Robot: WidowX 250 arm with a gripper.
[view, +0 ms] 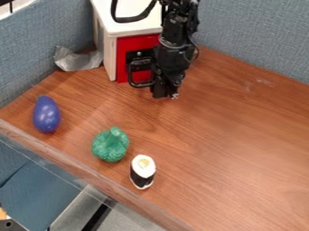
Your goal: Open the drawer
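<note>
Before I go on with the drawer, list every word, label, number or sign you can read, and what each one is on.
Readable text: none.
Black fitting at the red drawer front: small pale marks, too small to read.
Purple eggplant, sushi roll: no lettering I can make out.

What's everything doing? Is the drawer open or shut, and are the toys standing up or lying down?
Drawer: looks shut.
Gripper: hanging down by the drawer's front.
Purple toy: lying down, not held.
Green toy: on the table, not held; can't tell if it's standing.
Sushi: standing on one end, not held.
Silver thing: crumpled.
</note>
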